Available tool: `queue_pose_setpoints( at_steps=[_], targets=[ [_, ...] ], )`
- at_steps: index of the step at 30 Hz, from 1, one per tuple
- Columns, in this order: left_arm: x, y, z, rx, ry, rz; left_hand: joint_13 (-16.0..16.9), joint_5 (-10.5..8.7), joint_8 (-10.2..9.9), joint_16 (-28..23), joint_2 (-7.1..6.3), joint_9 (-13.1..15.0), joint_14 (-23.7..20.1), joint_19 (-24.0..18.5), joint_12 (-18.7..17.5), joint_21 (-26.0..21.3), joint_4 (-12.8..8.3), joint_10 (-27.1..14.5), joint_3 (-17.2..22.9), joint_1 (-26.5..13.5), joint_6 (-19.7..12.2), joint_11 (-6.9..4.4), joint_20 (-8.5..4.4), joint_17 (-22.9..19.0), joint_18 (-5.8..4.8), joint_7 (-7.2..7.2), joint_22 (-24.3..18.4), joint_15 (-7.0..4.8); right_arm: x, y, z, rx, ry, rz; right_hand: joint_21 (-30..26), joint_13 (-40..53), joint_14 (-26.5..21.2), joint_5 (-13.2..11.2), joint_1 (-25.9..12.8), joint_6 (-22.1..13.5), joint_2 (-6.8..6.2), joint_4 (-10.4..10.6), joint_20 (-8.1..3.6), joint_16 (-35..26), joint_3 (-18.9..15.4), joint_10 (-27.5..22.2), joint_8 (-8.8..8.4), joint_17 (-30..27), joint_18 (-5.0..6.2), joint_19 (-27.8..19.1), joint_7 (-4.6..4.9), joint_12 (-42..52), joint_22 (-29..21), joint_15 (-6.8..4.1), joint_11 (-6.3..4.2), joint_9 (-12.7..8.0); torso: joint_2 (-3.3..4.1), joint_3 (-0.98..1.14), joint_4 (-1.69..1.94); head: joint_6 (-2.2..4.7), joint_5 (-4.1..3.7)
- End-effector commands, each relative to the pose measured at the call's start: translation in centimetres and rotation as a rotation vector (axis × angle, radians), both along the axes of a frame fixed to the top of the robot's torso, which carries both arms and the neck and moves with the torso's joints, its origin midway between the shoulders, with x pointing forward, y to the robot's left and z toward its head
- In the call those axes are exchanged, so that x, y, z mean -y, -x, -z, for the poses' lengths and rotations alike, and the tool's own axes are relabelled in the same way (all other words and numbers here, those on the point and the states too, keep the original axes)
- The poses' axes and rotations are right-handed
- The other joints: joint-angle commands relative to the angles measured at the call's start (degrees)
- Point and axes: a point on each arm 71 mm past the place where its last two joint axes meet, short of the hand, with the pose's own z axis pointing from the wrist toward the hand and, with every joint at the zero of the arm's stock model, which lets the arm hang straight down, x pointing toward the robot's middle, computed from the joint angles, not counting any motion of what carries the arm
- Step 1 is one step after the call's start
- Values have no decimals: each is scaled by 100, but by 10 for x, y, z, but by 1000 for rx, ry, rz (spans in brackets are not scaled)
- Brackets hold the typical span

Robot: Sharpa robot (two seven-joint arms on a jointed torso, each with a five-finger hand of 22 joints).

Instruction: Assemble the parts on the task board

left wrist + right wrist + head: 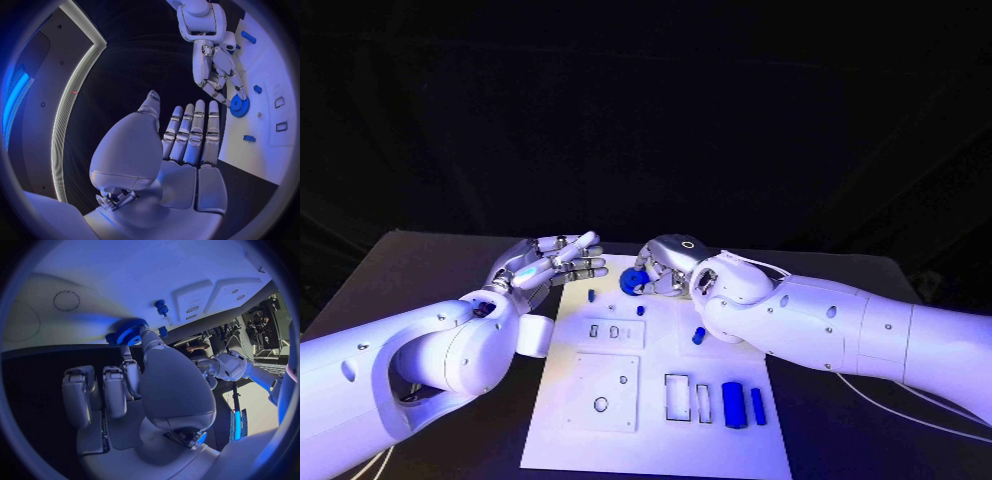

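Right wrist view: blue gear (128, 332) pinched (fingertips only) by right hand (134, 385).

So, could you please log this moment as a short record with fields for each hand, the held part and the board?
left hand: open, fingers apart, holds nothing, beside the board's far left corner
right hand: pinches the blue gear at the board's far edge
blue gear: toothed wheel, in the fingertips
task board: white plate with small blue parts lying and standing on it
loose parts: two blue bars near the board's right edge
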Motion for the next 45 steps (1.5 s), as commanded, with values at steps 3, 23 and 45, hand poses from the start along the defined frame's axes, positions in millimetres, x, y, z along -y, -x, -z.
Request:
queue_pose_setpoints(
  at_steps=[3,23,45],
  targets=[
    [2,0,-1,8,5,18,-5,17,-18,-30,39,-4,-12,11,-27,-32,-20,11,-25,16,-1,17,8,-8,62,23,-7,39,-2,2,3,-12,7,-12,-52,23,508,-94,-163,-259,-49,70,46,0,-60,-135,-182,1129,-33,475,66,-122,1350,100,58,-75,1,0,0,7,-4],
    [1,0,-1,6,3,15,-4,17,-27,-44,51,-3,-11,8,-38,-37,-29,18,-29,24,4,16,9,-9,62,22,-14,39,6,-2,12,-132,48,36,-48,104,522,672,-1224,-285,160,642,139,27,-348,-113,-380,1195,-36,486,132,-48,1369,177,134,-161,-1,0,5,2,-16],
    [-3,-1,-1,6,-1,5,-4,17,-33,-52,59,-4,-11,7,-45,-40,-32,18,-32,25,5,17,10,-10,62,23,-17,40,94,18,-16,-146,-233,61,-496,-300,371,31,-339,-293,155,237,141,-246,-237,-494,-492,647,120,55,148,-453,895,177,140,-213,-18,12,-63,50,-22]
  ],
)
